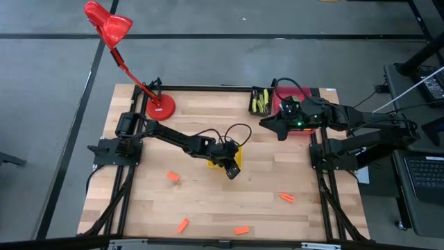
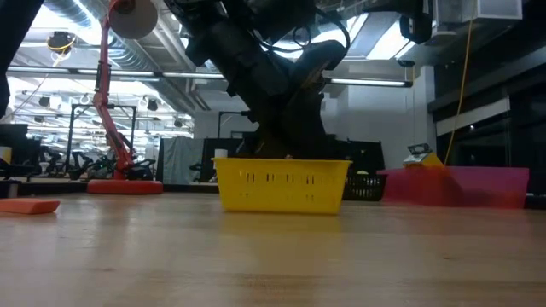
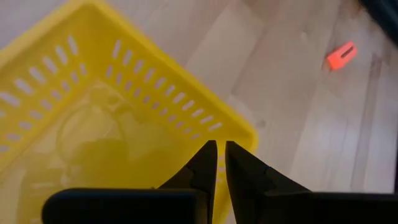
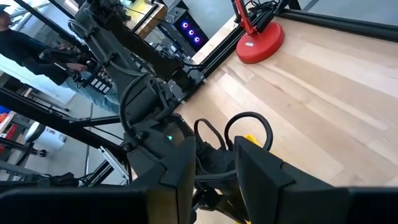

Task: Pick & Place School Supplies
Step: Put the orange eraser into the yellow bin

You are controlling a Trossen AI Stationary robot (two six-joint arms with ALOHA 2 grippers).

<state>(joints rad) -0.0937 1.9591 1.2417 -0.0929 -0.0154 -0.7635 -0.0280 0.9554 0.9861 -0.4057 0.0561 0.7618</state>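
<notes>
Step in hand: I judge this the release stage of a place; my left gripper hangs over the yellow basket at mid-table, its fingers nearly closed with only a thin gap and nothing visible between them; whether a piece has just gone in I cannot say.

Left arm pose: I see it reaching from its base at the table's left edge, stretched across to the basket; wrist pitched down, fingertips poised above the basket's near corner, not touching the wall as far as I can tell.

Right arm pose: I keep it waiting; right gripper hovers near the red tray at the table's far right, fingers parted, holding nothing.

Task's things: four orange pieces lie loose on the wood; one just left of the basket, one to its right, two near the front edge; yellow-green tools sit in the black tray beside the red one; the basket's contents look pale and indistinct, I cannot name them.

Next move calls for: lifting my left wrist clear of the basket rim; then, I judge, travelling to the nearest orange piece, opening wide and descending square onto it; the pieces are small and flat, so a low, centred pinch matters.

Not involved: red desk lamp at the far left corner.
</notes>
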